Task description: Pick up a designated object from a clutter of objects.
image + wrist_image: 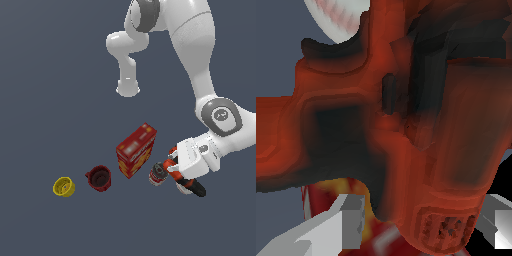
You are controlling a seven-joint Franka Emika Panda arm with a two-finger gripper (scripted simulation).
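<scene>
The orange-red power drill (191, 185) is held up off the floor in my gripper at the exterior view's right, its black end pointing toward the lower right. My gripper (181, 171) is down over its middle and hides much of it. In the wrist view the drill (406, 125) fills the frame. The gripper (421, 225) straddles the drill's body, with one grey finger (351, 220) on each side. The gripper is closed on the drill and holds it. The clutter lies beside the drill.
A small can (158, 174) stands right beside the drill. A red cracker box (136, 150), a dark red mug (99, 178) and a small yellow cup (63, 187) run toward the exterior view's left. A white baseball (341, 15) shows behind the drill. The arm's base (128, 87) stands farther back.
</scene>
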